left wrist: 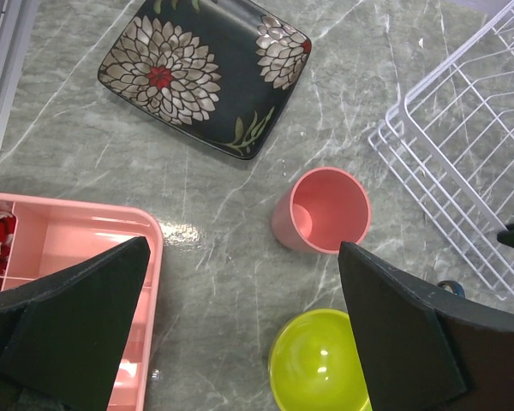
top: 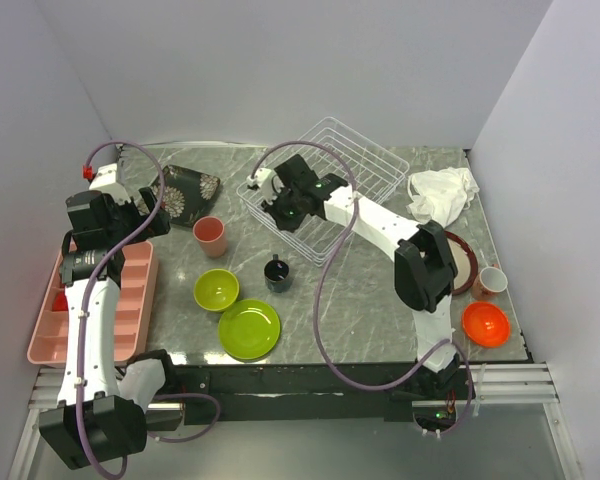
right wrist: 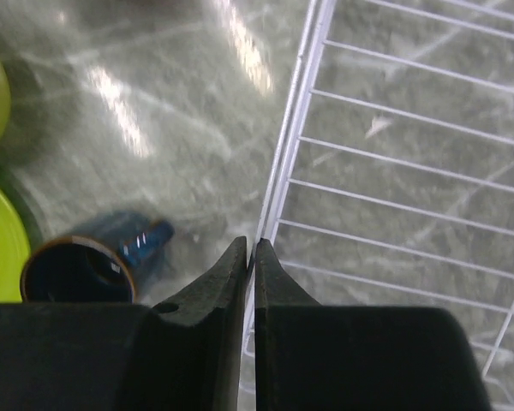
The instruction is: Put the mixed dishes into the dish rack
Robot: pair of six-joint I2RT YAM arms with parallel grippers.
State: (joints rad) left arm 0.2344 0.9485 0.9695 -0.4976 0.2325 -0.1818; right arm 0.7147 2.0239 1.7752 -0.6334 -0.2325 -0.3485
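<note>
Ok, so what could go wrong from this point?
1. The right claw is shut on the rim wire of the dish rack. If it drags the rack nearer, the rack may knock the dark navy cup standing just outside that rim.
2. That wire is thin and could slip from the claw.
3. The left claw hangs open to the left of the salmon cup, with the pink tray and lime green bowl close by. An off-centre descent might hit either.

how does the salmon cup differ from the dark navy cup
The salmon cup is pale pink-orange all over; the dark navy cup is dark with a brownish rim. The dark navy cup shows a handle; the salmon cup shows none. In the top view the salmon cup looks wider. Both stand upright, mouth up, on the table, outside the dish rack.
</note>
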